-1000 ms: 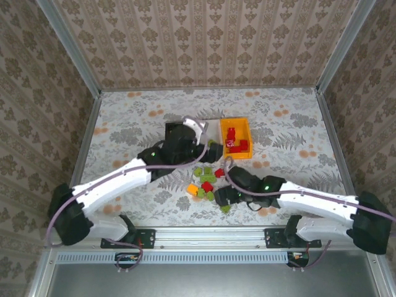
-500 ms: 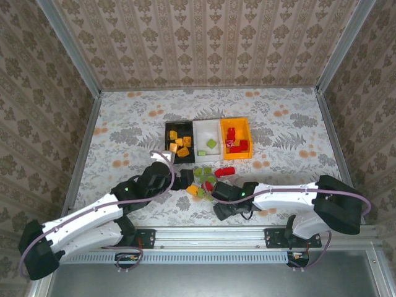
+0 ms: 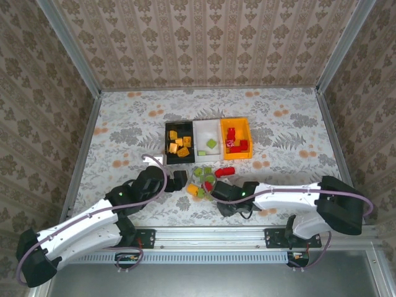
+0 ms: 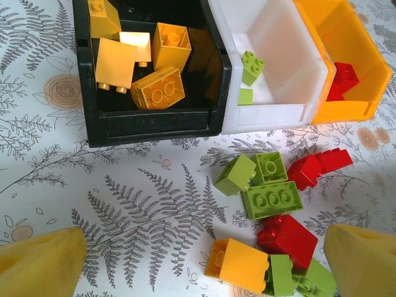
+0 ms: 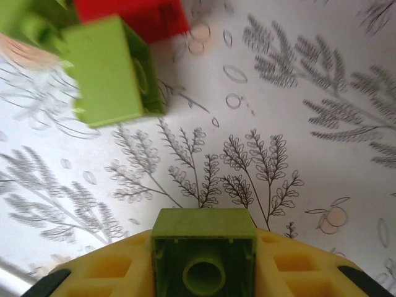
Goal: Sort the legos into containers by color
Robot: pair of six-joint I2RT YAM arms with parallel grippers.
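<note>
The right claw (image 5: pixel 204 275) is squeezing a small light green lego (image 5: pixel 204 244) between its yellow fingers (image 5: pixel 99 272). The lego is showing its hollow underside. It is looking about square, so it has no long side to line up. It is hanging just over the worktop (image 5: pixel 297 124). Another green lego (image 5: pixel 111 71) and a red lego (image 5: pixel 133 15) are lying a little way past it.

The next move is likely turning on one thing: where the white bin (image 3: pixel 206 131) is sitting. Green legos are already lying in it. From the right claw, that bin is lying farther up the worktop, past the loose pile and a little to the left. It is sitting between the black bin (image 3: pixel 167 140) and the orange bin (image 3: pixel 242 131), touching both. So the claw is probably needing to lift, go over the pile, and let go over the middle bin.

The left claw (image 4: pixel 201 269) is hanging wide apart and holding nothing. An orange-yellow lego (image 4: pixel 238 266) is lying between its fingers (image 4: pixel 40 269), closer to the right one, with its long side slanting. The black bin, with the other orange-yellow legos, is straight ahead, and the left claw is the nearer one to it.

No brand, label or writing is showing anywhere.
</note>
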